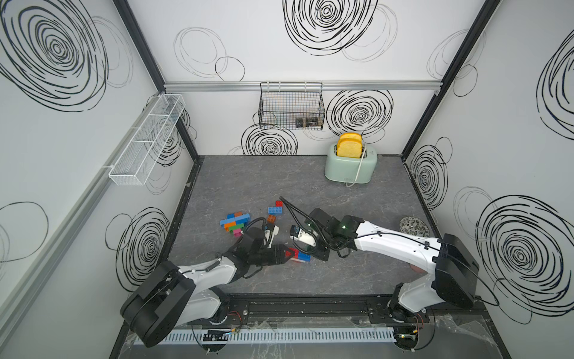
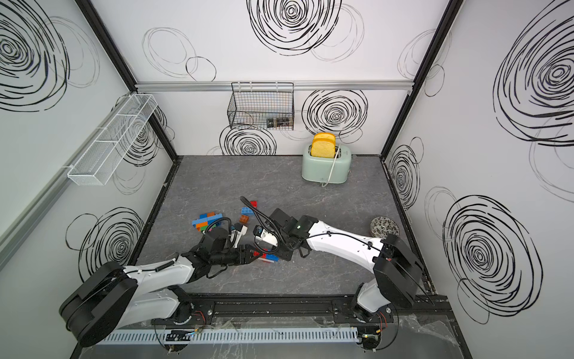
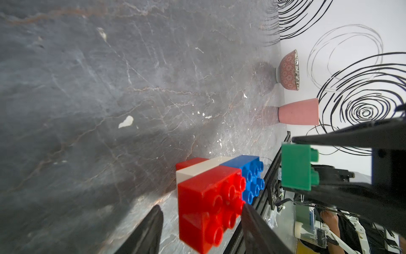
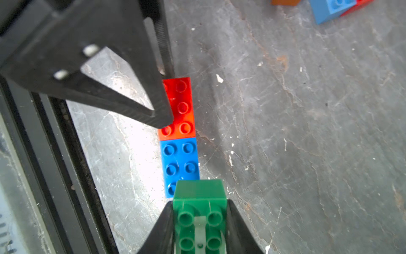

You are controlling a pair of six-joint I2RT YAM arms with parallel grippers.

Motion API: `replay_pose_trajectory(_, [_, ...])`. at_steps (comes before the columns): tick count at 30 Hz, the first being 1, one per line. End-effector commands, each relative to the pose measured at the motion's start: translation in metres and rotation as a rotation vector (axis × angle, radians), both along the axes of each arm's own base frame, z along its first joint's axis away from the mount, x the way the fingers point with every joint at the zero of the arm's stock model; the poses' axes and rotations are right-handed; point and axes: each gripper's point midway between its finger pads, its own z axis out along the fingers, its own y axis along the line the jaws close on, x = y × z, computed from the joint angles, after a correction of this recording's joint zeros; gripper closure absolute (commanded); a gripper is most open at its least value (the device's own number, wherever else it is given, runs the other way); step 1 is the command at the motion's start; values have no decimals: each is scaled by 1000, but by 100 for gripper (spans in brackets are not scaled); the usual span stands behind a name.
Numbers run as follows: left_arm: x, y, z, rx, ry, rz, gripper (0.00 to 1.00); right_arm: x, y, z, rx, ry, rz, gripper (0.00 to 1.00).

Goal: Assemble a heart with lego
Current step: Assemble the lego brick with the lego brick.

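A short row of lego lies near the middle of the worktop's front edge. In it a red brick (image 3: 208,198) and a blue brick (image 3: 250,173) sit end to end, studs up. They rest on a white brick (image 3: 197,170), and another red piece shows beneath that.

The left fingers (image 3: 149,233) stand open, one on each side of the red brick. One looks to touch it and the other leaves a clear gap, so the brick is straddled, not clamped.

The right fingers (image 4: 158,233) are closed on a green brick (image 4: 198,193). It is held studs up above the worktop, just off the blue end of the row. In the left wrist view a gap shows between green and blue.

Toward the left edge a larger lego cluster (image 1: 235,222) of blue, orange, green and pink bricks lies flat. Near it, further from the front edge than the row, are loose pieces: a light-blue and red pair (image 1: 275,207) and an orange brick (image 1: 271,218).

A mint toaster (image 1: 351,169) holding two bread slices (image 1: 349,144) stands near the back edge, right of the middle. A patterned bowl (image 1: 414,228) sits by the right edge, and the left wrist view shows a pink cup (image 3: 298,111) near it.
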Motion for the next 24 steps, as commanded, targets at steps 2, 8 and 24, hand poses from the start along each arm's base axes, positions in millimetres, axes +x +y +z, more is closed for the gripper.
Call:
replay_pose_trajectory(2, [9,-5,6,-12,-54,3,42,-5,9,6,-10,-2,66,70])
replay_pose_trajectory(8, [7,-4,0,-1,-44,4,45,-6,16,-1,-25,9,90,70])
replay_pose_trajectory(24, [-2,0,-24,88,-18,-9,52,-13,23,-17,-66,66,137,70])
